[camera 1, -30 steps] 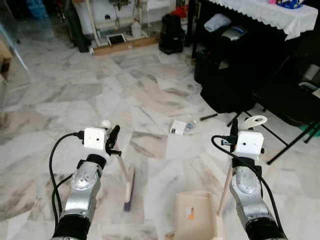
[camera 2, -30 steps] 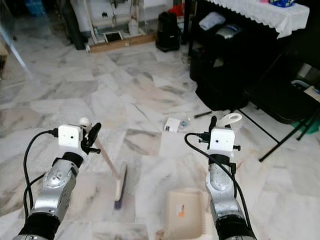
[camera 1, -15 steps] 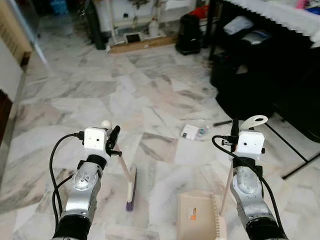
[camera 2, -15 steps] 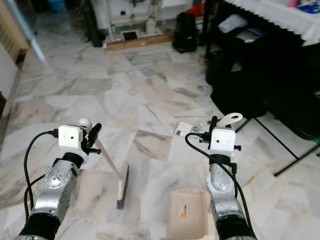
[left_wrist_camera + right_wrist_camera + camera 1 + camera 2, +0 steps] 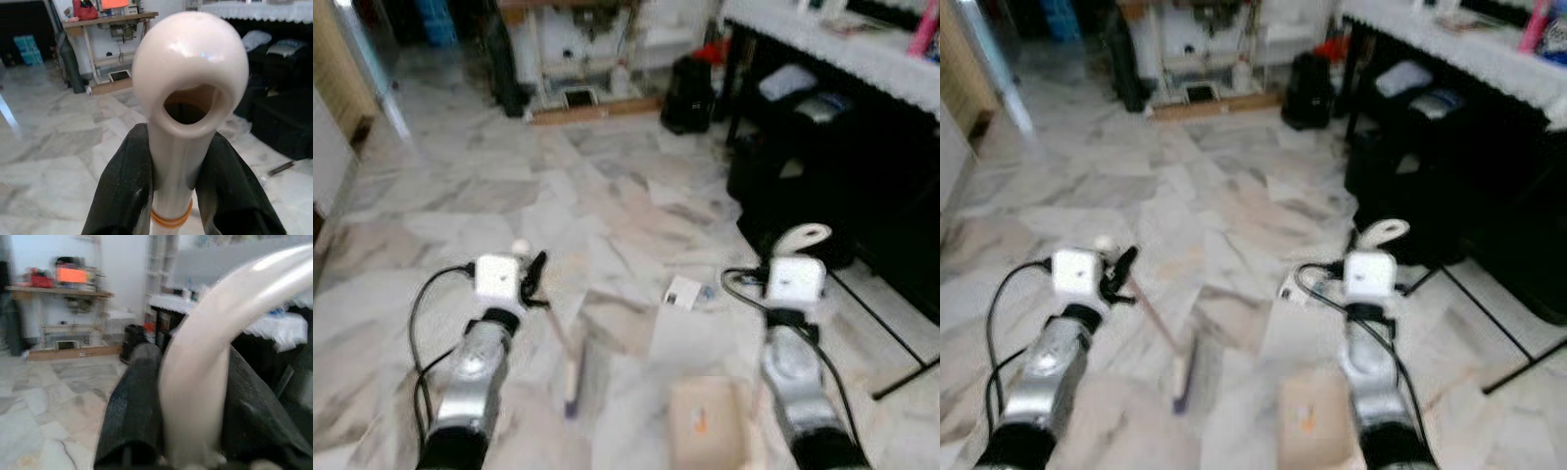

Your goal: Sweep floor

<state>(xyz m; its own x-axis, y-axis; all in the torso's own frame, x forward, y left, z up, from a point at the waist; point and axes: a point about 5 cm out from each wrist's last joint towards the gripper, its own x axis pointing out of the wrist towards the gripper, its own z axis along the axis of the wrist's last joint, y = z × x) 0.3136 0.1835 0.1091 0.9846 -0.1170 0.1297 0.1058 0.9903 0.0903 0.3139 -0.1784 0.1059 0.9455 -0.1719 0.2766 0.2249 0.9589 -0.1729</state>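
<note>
A pale marble floor [image 5: 460,196] with grey veining spreads ahead, blurred in both head views. Along its right edge stands a dark tabletop [image 5: 862,59] draped in a white lace cloth, with black bags [image 5: 783,186] packed beneath it. At the far edge a wooden workbench [image 5: 110,19] stands against the wall, a black backpack [image 5: 688,93] near it.

Low on the floor, in front of the robot, a beige dustpan [image 5: 705,431] lies flat, its long handle rising to the right claw [image 5: 186,396], whose black fingers [image 5: 132,401] are clenched on either side of the cream handle's looped top [image 5: 800,237]. Left of the dustpan the broom [image 5: 570,377] rests its dark bristles on the floor, its stick slanting up to the left claw [image 5: 178,171], which is clamped on the stick just below its rounded, holed knob [image 5: 190,68]; an orange band [image 5: 171,219] rings the stick between the fingers [image 5: 122,186].

Beyond the dustpan, toward mid-floor, lies a small white scrap of litter [image 5: 682,292], well apart from broom and pan.
</note>
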